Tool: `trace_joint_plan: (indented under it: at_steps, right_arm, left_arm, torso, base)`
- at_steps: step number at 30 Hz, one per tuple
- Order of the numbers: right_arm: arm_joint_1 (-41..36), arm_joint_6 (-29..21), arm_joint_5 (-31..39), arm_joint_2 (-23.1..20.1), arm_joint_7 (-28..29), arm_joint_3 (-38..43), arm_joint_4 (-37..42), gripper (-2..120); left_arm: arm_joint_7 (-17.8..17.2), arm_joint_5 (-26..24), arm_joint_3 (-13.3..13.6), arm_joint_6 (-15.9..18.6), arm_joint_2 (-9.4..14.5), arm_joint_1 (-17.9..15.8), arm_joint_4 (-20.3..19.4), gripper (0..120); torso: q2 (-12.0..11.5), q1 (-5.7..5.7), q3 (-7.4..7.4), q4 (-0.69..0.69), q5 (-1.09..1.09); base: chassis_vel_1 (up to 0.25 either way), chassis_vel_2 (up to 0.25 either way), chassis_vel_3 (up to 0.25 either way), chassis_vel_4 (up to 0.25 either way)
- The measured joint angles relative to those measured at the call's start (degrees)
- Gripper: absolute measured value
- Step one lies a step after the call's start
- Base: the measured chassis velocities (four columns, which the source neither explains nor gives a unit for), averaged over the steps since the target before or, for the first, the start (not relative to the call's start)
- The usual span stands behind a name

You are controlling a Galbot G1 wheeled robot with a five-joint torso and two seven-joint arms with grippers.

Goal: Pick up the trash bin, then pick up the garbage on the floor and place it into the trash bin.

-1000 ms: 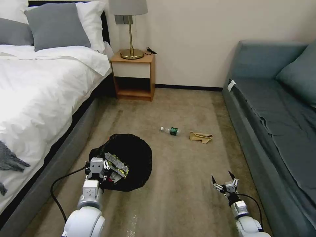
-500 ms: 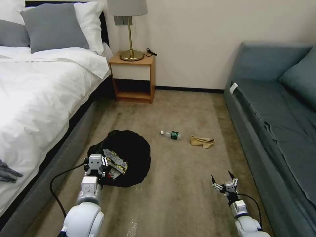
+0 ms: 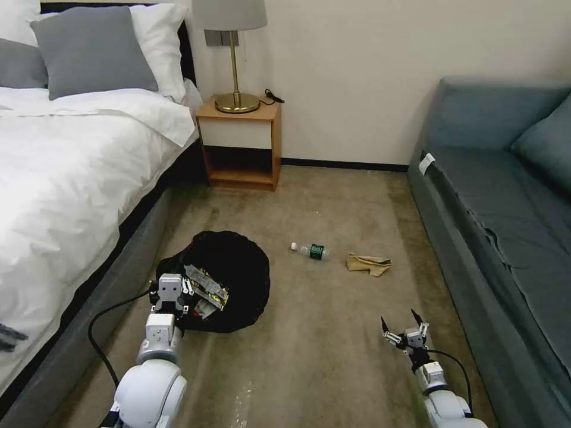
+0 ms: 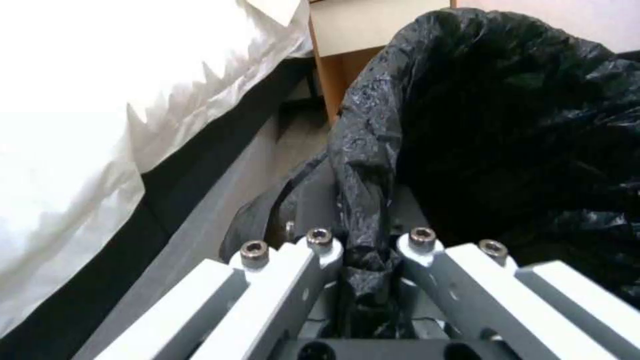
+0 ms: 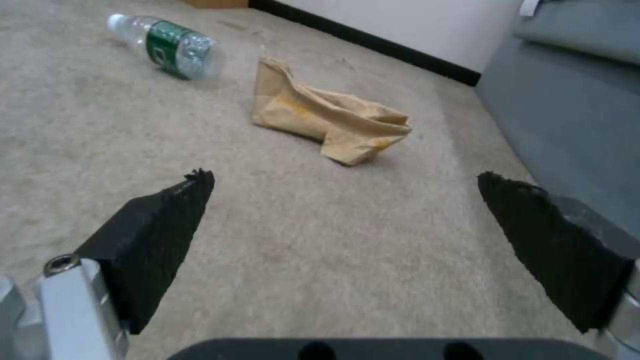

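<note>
The left hand (image 3: 171, 295) gripped the bag-lined rim of the bin (image 3: 235, 270) beside the bed (image 3: 65, 178). The right hand (image 3: 399, 328) hung spread apart, short of the bottle (image 3: 311, 250) and paper (image 3: 370, 264) on the floor (image 3: 321, 345).

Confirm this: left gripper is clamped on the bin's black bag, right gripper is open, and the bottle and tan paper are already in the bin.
Wrong on the last point. The bottle and tan paper lie on the carpet, as the head view shows. The rest holds.
</note>
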Motion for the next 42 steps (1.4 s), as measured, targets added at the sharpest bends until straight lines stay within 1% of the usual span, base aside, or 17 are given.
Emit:
trace_joint_plan:
  at_steps: [15,31,42]
  right_arm:
    - [-0.1,0.1,0.0,0.0,-0.2,0.5,0.0,100]
    - [-0.3,0.1,-0.7,-0.6,-0.4,0.7,1.2,100]
    - [-0.2,0.1,-1.5,-0.3,-0.5,0.7,1.2,100]
  left_arm:
    - [0.0,-0.1,-0.3,-0.3,0.2,-0.2,0.6,3]
    - [0.1,-0.1,-0.2,-0.7,0.3,0.3,0.8,3]
    - [0.1,-0.1,-0.3,-0.8,0.4,0.2,0.8,3]
  torso:
    - [0.0,0.0,0.0,0.0,0.0]
    - [0.0,0.0,-0.01,0.0,0.0]
    - [0.0,0.0,0.0,0.0,0.0]
  base:
    - [-0.069,0.084,0.072,-0.082]
    - [-0.1,0.088,0.085,-0.087]
    - [-0.083,0.09,0.083,-0.085]
